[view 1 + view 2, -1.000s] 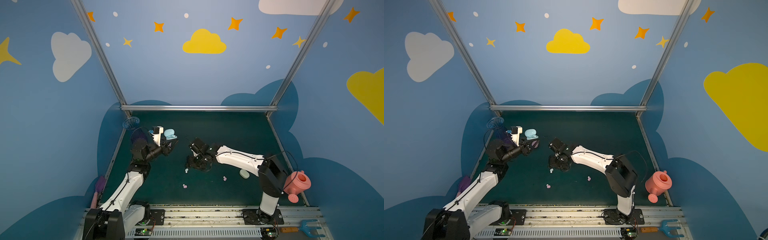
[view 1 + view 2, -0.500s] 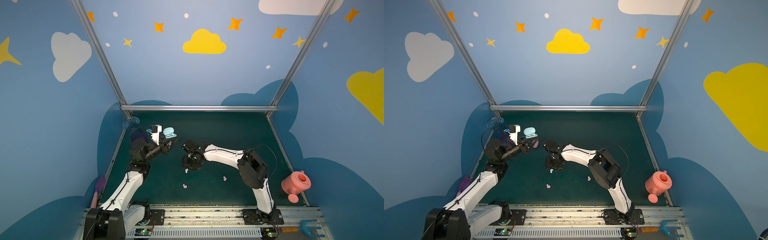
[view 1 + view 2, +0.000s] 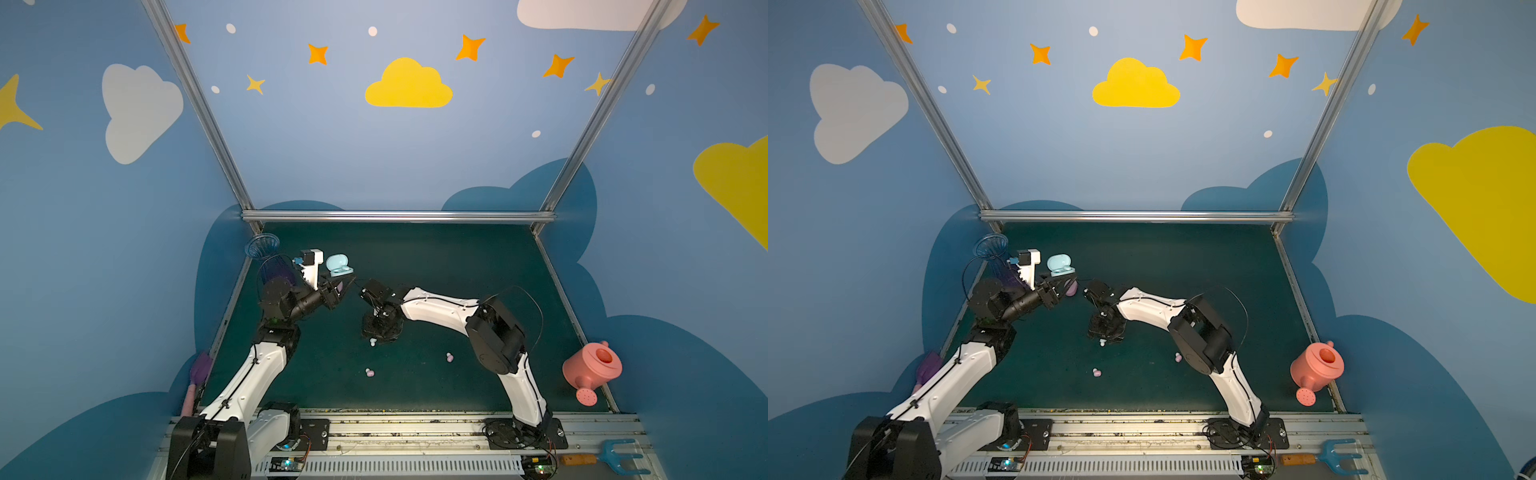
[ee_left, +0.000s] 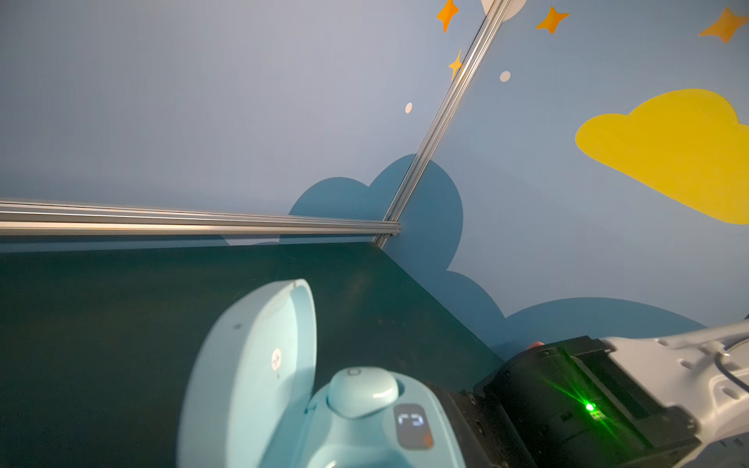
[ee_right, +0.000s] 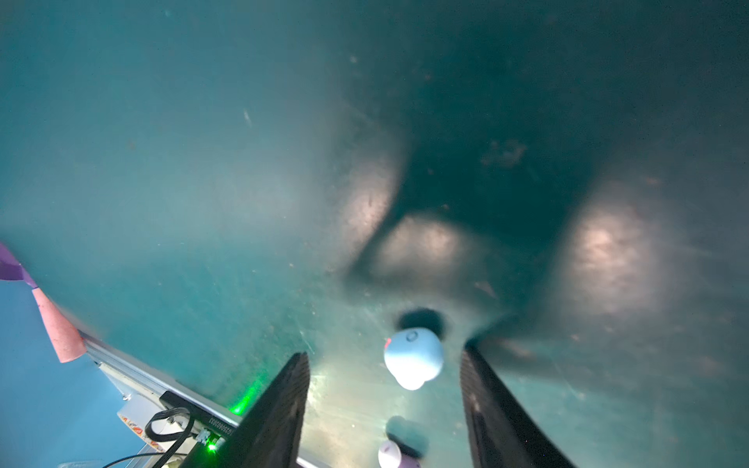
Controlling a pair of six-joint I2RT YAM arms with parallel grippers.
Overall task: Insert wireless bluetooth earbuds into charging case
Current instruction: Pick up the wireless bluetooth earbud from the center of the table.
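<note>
My right jaws stood wide astride a pale blue bud [image 5: 413, 356], a gap on each side, not touching it. It lay near the bench's [image 3: 457, 257] middle: tiny, smooth, two rounded lobes, a small ring mark on top. Two pink buds [image 3: 369, 372] lay nearer the front edge. My left jaws held the open blue case [image 4: 251, 364], a matching bud [image 4: 362, 391] seated inside.

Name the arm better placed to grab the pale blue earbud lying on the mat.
Right. The right tool, open, straddles the pale blue earbud on the mat, while the left tool is busy holding the open charging case aloft.
</note>
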